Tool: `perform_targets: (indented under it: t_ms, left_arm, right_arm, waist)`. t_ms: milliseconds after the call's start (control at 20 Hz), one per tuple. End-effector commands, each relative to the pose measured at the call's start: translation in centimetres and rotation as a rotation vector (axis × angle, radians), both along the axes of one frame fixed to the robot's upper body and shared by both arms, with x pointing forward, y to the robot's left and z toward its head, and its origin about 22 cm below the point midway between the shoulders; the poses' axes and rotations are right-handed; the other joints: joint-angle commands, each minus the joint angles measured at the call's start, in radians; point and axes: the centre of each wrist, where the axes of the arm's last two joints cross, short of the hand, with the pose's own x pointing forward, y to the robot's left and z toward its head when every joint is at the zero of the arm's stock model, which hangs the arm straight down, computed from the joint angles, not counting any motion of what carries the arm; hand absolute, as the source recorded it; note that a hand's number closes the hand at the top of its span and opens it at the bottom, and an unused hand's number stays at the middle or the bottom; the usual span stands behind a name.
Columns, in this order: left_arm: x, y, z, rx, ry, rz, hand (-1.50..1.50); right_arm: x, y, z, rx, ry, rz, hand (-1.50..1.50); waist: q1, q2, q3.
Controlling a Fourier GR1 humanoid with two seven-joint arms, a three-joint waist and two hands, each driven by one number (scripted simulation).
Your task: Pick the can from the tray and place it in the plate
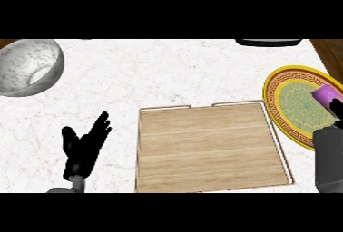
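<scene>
The can (326,96) is a purple cylinder with a lighter pink-lilac end face, and only its upper part shows, the rest hidden behind the right hand (334,108). It is tilted, its long axis running from upper left to lower right, with the pale end turned to the upper left. It sits over the right half of the plate (289,106), a yellow plate with a dark patterned rim and a green centre; whether it touches the plate cannot be told. The right hand's dark fingers are wrapped on the can's lower end. The wooden tray (208,149) lies just left of the plate. Far left of the plate, the left hand (85,146) rests with fingers straight and spread, and a grey marbled bowl (26,65) sits at the far upper left.
</scene>
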Motion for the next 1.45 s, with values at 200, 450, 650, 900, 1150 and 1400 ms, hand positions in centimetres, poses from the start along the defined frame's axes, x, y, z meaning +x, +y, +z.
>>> perform_targets:
  t_ms: [200,450,650,900,1150,1400]
  left_arm:
    - [-1.0,1.1,-0.8,0.009,0.018,0.020,0.00]
    - [-1.4,0.9,-0.6,0.016,0.018,0.019,0.00]
    - [-0.2,2.9,-2.2,-0.010,0.009,0.021,0.00]
    - [-0.1,-0.5,-0.5,-0.001,-0.004,0.009,0.00]
    - [-0.1,2.2,0.2,-0.001,0.001,0.025,0.00]
    - [0.0,0.8,1.0,0.012,-0.007,0.006,0.00]
  right_arm:
    - [-2.5,7.1,-1.1,0.031,-0.251,0.074,-1.50]
    - [-5.0,10.1,-1.1,0.043,-0.295,0.214,-1.50]
    - [-7.2,12.0,-3.6,0.061,-0.255,0.257,-1.50]
    - [-9.2,13.3,-5.1,0.093,-0.195,0.296,-1.50]
    - [-10.5,13.8,-6.5,0.152,-0.145,0.288,-1.50]
    - [-9.6,14.5,-6.2,0.152,-0.155,0.310,-1.50]
  waist:
    - [-0.023,-0.012,-0.003]
    - [-0.013,-0.008,-0.003]
    - [-0.011,-0.003,-0.004]
    - [-0.008,-0.003,-0.004]
    - [-0.006,-0.003,-0.004]
    - [-0.003,-0.003,-0.005]
